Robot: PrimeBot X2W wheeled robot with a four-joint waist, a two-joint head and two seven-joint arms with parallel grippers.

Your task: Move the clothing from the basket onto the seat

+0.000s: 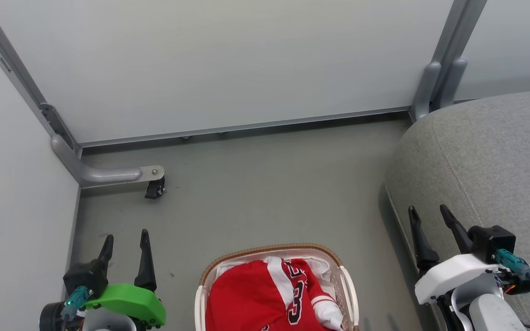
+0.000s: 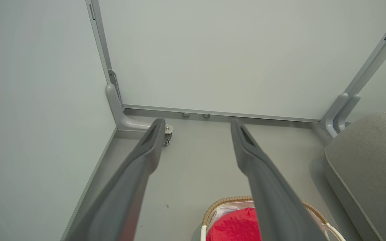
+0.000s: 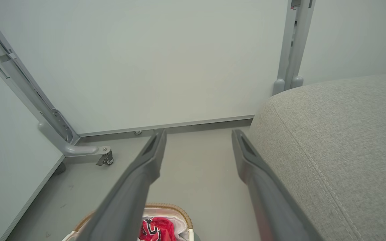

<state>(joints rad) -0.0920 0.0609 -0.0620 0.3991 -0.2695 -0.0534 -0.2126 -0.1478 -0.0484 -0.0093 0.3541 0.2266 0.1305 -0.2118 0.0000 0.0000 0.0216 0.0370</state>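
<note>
Clothing (image 1: 256,294) lies heaped in the basket (image 1: 269,248) on the floor (image 1: 256,184), left of the seat (image 1: 490,156). Left gripper (image 1: 126,234) and right gripper (image 1: 428,208) flank it, fingers spread and empty, evidently poised for a first reach; transfer not begun.

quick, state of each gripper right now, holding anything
Left gripper: open, holding nothing.
Right gripper: open, holding nothing.

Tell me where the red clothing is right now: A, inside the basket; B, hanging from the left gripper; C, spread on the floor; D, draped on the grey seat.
A: the clothing lies heaped inside the basket, ringed by its rim.
</note>
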